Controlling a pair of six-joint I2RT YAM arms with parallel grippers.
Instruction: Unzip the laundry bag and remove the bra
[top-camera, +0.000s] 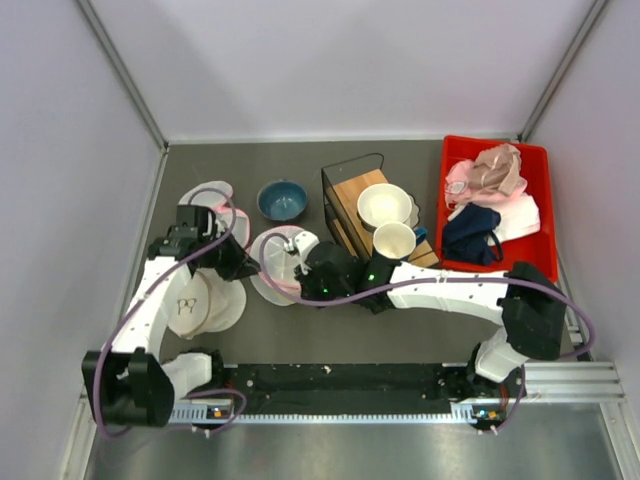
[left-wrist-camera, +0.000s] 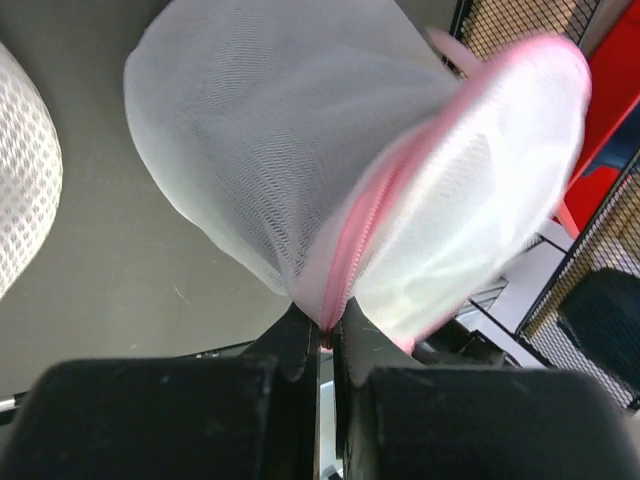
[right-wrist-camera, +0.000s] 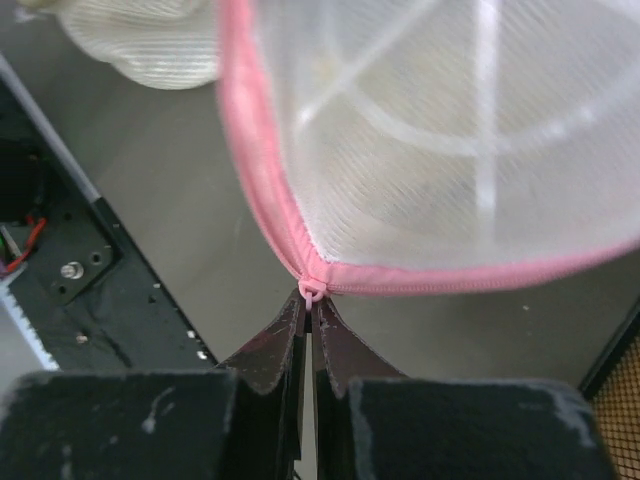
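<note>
The laundry bag, white mesh with pink zipper trim, lies left of the table's centre between my two grippers. My left gripper is shut on the bag's pink zipper seam, and the mesh dome bulges ahead of it. My right gripper is shut on the small pink zipper pull at the bag's pink rim. The zipper looks closed along the rim in the right wrist view. The yellow bra is hidden; only a faint pale tint shows through the mesh.
A flatter white round bag with a dark mark lies by the left arm. Another white and pink bag lies behind it. A blue bowl, a wire rack with bowls, and a red bin of pink and navy garments stand behind.
</note>
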